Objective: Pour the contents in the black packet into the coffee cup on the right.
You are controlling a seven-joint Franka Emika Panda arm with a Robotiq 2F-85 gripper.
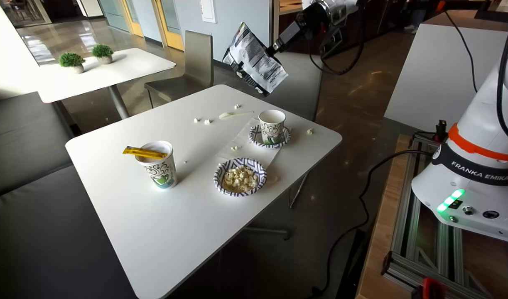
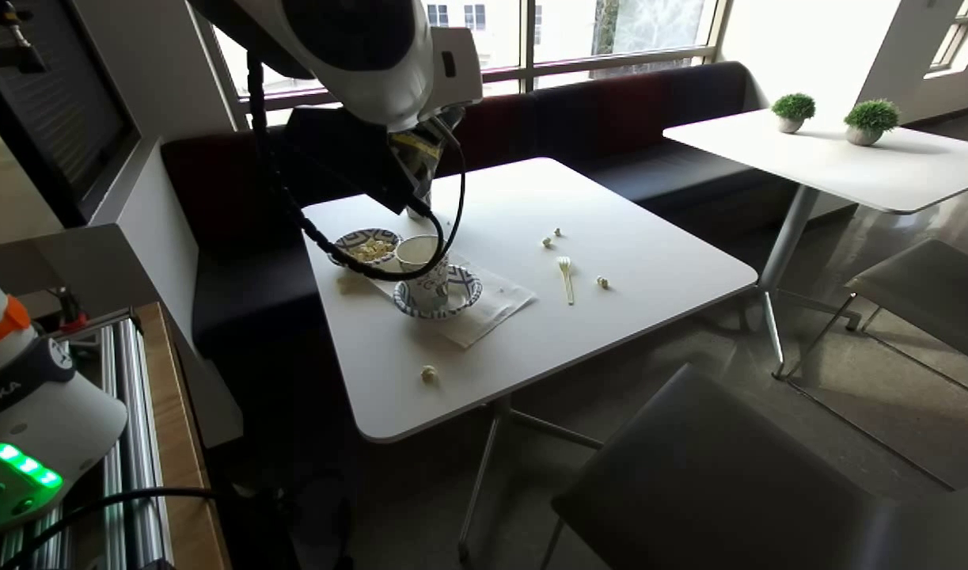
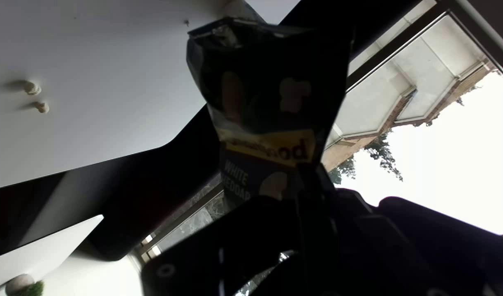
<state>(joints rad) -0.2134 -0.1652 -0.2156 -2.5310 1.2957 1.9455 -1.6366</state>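
Observation:
The black packet (image 1: 254, 62) hangs in the air in an exterior view, tilted, its printed back showing. White bits show along its lower edge. My gripper (image 1: 272, 50) is shut on its right edge. In the wrist view the gripper (image 3: 307, 176) is dark but pinches the packet (image 3: 267, 111), whose torn mouth is at the top. The arm partly hides the packet (image 2: 417, 154) in an exterior view. The white coffee cup (image 1: 272, 128) stands upright in a blue-patterned paper saucer (image 1: 285, 139), below and right of the packet. A cable crosses the cup (image 2: 428, 289) in an exterior view.
A patterned bowl (image 1: 260, 167) of popcorn and another cup (image 1: 160, 172) with a yellow packet (image 1: 148, 153) across its rim stand on the white table (image 1: 187, 224). A fork (image 2: 566, 279), a napkin (image 2: 487, 317) and several loose popcorn pieces lie there.

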